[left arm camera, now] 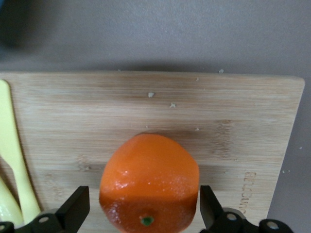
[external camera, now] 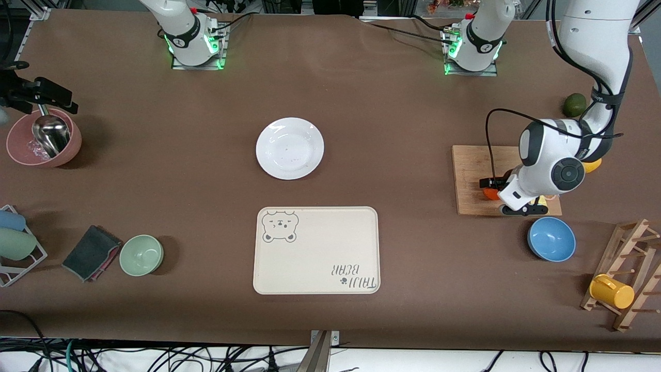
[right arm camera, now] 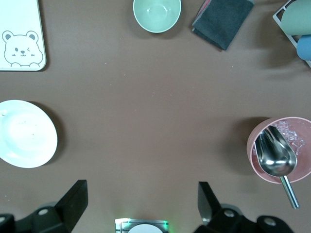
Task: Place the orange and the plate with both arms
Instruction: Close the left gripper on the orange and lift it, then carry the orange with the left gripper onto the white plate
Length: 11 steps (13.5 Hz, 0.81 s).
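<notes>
Clearly the step in hand is the pick of the small round bright orange fruit (left arm camera: 149,182), which sits on the rectangular bamboo cutting board (external camera: 472,175) toward the left arm's end of the brown-covered desk (external camera: 155,206). The left claw (left arm camera: 145,213) is down at the board with its jaws spread wide, one black finger (left arm camera: 75,208) on each flank of the orange; a sliver of gap seems to show on either side, so the fruit is bracketed but not clamped. The next move, by this reading, calls for the jaws to close squarely on the fruit's widest part, then a straight lift clear of the board and of the pale yellow piece (left arm camera: 12,160) lying beside it.

The round plain white glossy plate (external camera: 289,148) lies untouched in the middle of the desk, farther from the front camera than the cream rectangular bear-print tray (external camera: 316,250). The right claw (right arm camera: 141,206) waits high over its own end of the desk, jaws released and empty, near the pink bowl with a steel scoop (right arm camera: 279,155).
</notes>
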Motion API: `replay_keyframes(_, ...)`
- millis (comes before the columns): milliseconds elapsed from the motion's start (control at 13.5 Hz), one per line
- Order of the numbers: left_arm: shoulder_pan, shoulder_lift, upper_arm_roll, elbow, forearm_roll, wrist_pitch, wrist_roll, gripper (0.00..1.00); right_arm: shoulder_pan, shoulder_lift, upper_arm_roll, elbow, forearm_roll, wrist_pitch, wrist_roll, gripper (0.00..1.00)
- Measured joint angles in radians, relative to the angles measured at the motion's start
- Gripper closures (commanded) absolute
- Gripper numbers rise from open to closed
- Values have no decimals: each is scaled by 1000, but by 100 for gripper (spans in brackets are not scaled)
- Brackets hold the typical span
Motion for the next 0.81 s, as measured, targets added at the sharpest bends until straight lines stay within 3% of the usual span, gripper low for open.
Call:
replay_keyframes(74, -1, 4, -2, 0, 0, 0, -2, 84, 0, 0, 0, 0, 0, 0, 0, 0)
replay_keyframes(148, -1, 4, -3, 1, 0, 0, -2, 97, 0, 0, 0, 0, 0, 0, 0, 0)
replay_keyframes(370, -24, 3, -5, 22, 0, 0, -16, 100, 0, 0, 0, 0, 1, 0, 0, 0)
replay_keyframes(593, -99, 2, -39, 66, 0, -21, -198, 100, 0, 0, 0, 0, 1, 0, 0, 0)
replay_keyframes(815, -131, 2, -201, 115, -2, -55, -520, 100, 0, 0, 0, 0, 1, 0, 0, 0)
